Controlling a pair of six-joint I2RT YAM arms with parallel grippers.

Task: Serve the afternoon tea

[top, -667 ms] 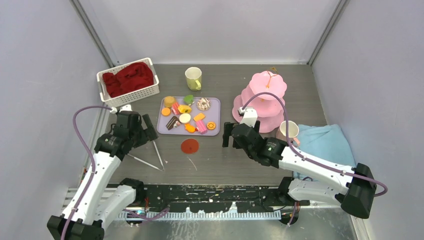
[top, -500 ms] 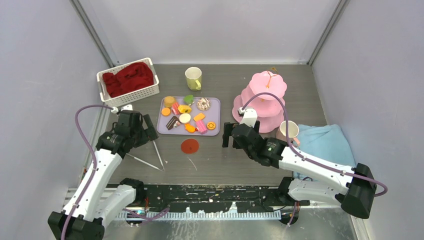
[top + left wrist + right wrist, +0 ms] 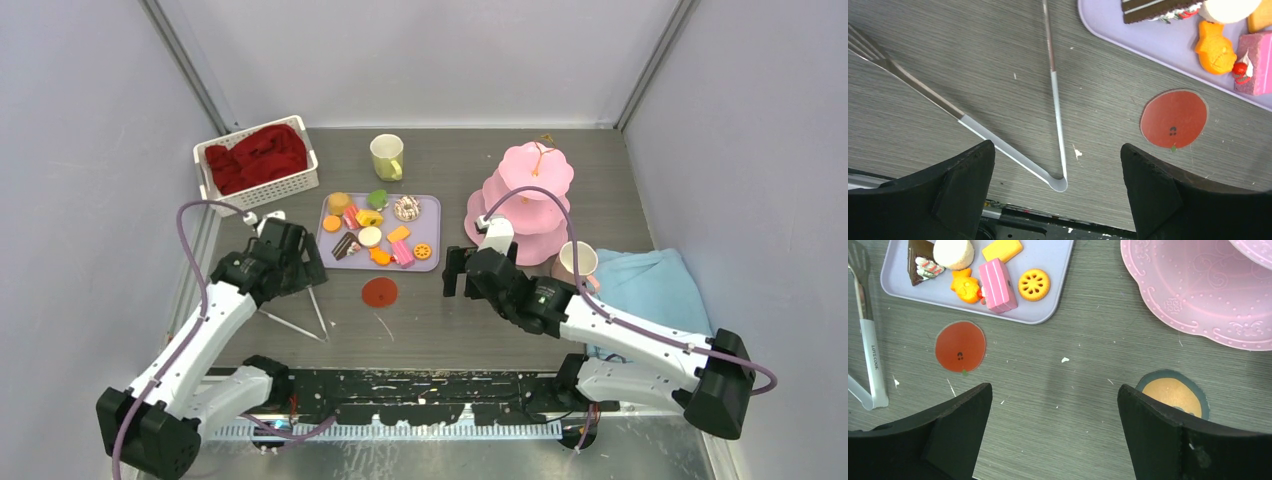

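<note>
The left claw (image 3: 1055, 172) hangs open over the tongs (image 3: 1056, 115) on the desk (image 3: 973, 50); the right claw (image 3: 1053, 420), open and empty, hovers near the stand (image 3: 1198, 295).

Toy pastries (image 3: 370, 236) cluster left of pink 3-tier stand (image 3: 530, 195); yellow-green mug (image 3: 386, 156) behind them, pink mug (image 3: 576, 261) beside it.

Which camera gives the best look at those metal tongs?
The left wrist view: the tongs fill it, hinge and both arms clear. The top view shows them tiny and partly hidden by the left claw; the right wrist view catches mainly one arm at its left edge.
</note>
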